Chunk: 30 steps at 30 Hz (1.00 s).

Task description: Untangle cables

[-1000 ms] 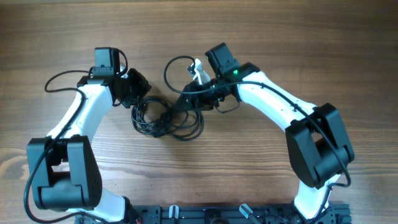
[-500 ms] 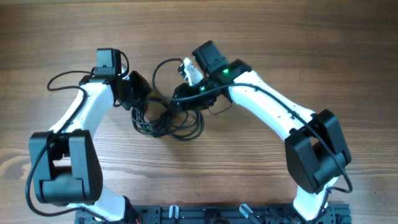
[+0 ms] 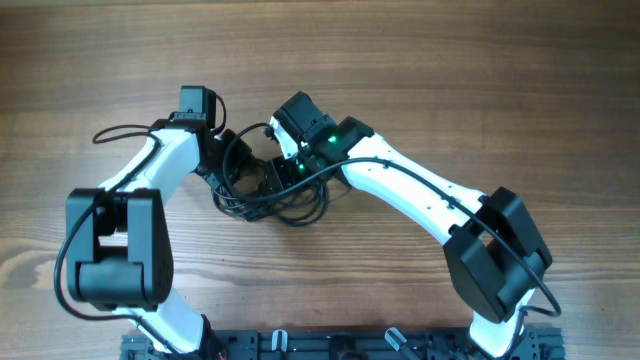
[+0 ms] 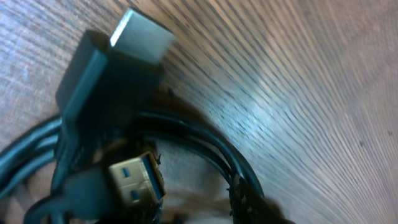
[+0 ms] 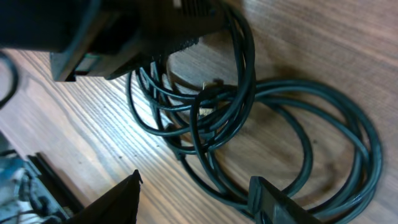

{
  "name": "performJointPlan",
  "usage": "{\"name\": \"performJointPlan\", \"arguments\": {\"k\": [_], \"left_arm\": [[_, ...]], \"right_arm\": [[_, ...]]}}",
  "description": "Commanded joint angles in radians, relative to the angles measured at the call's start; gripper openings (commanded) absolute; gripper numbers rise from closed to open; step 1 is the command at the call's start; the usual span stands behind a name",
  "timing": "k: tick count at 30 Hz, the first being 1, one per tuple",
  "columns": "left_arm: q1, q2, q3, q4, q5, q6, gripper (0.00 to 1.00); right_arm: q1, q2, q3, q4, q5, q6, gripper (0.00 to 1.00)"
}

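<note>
**A:** Since a second earlier, both arms had swung inward. The right gripper had crossed from one o'clock to the bundle's twelve o'clock edge, close beside the left gripper.

**B:** And the cables?

**A:** Coiled on the table, just nine o'clock of centre. The right jaws stood wide over several strands; the left jaws I couldn't tell.

**B:** Risks?

**A:** The crowded grippers might have collided. A pinch on many strands could have dragged the whole bundle tighter. The blue-tongued plug could have snagged a loop.

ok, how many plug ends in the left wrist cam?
2. A silver plug at top left; a blue-insert USB plug below it, by the cables. More may be hidden elsewhere.
</note>
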Motion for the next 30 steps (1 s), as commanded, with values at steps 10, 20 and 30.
{"name": "performJointPlan", "arguments": {"k": [10, 20, 30], "left_arm": [[0.0, 0.047, 0.017, 0.044, 0.023, -0.028, 0.26], [0.0, 0.047, 0.017, 0.056, 0.033, -0.028, 0.15], [0.0, 0.047, 0.017, 0.062, 0.033, -0.028, 0.13]], "right_arm": [[0.042, 0.008, -0.003, 0.071, 0.03, -0.166, 0.6], [0.054, 0.079, -0.018, 0.1, 0.03, -0.166, 0.59], [0.055, 0.122, -0.019, 0.073, 0.03, -0.164, 0.49]]}}
